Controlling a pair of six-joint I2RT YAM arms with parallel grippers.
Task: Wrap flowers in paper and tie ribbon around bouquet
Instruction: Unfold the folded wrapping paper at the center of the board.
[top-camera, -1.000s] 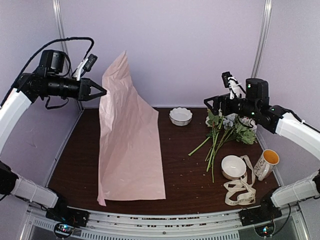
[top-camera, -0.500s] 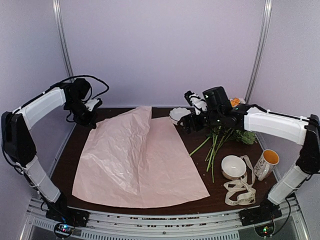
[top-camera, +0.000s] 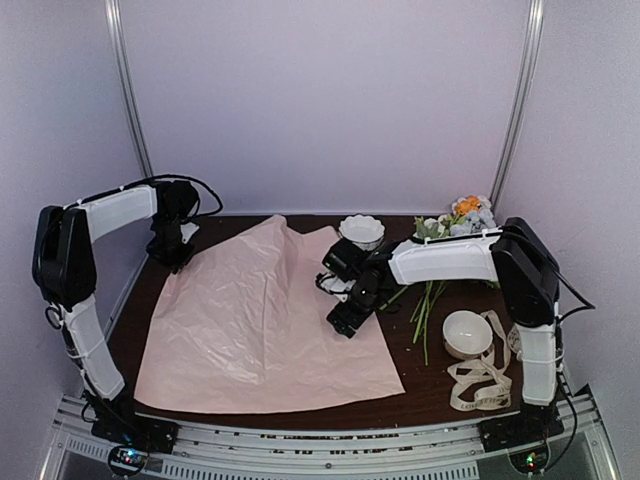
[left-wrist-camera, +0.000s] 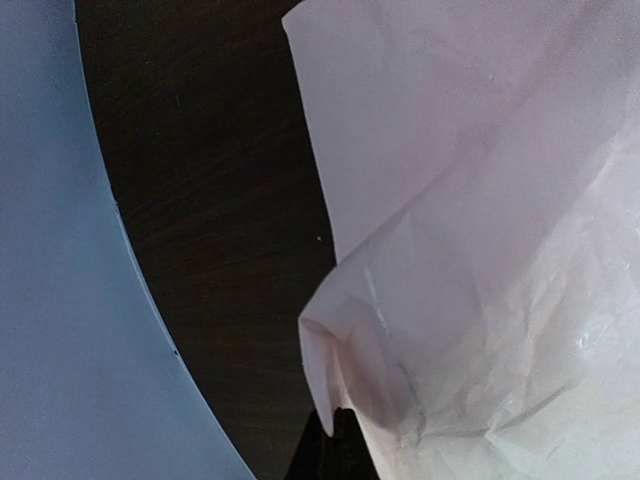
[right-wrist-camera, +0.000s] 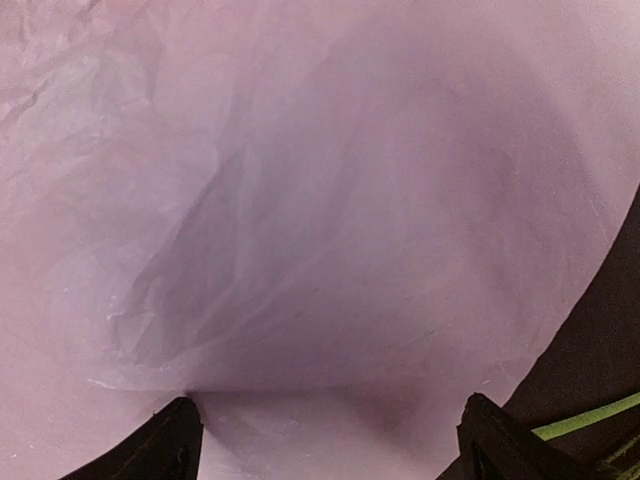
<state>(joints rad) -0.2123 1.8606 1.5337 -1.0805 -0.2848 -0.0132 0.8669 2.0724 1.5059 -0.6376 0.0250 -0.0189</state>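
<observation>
Nearest you, one ribbon (top-camera: 480, 385) lies looped at the right, just beside an empty white bowl (top-camera: 466, 334). The paper (top-camera: 260, 320) lies spread on the table (top-camera: 440, 398). Your right gripper (top-camera: 343, 320) rests on its right edge, fingers wide, holding nothing. The flowers (top-camera: 430, 300) lie alongside, under that forearm. Your left gripper (top-camera: 176, 252) pinches the paper's far left corner. A second bowl (top-camera: 361, 232) stands farthest.

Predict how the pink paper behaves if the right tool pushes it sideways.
Probably floppy: the paper lies creased and rippled, and it bunches into a soft fold where the left tool pinches it. Likely very light and thin, so a push would buckle it rather than slide it whole.
</observation>
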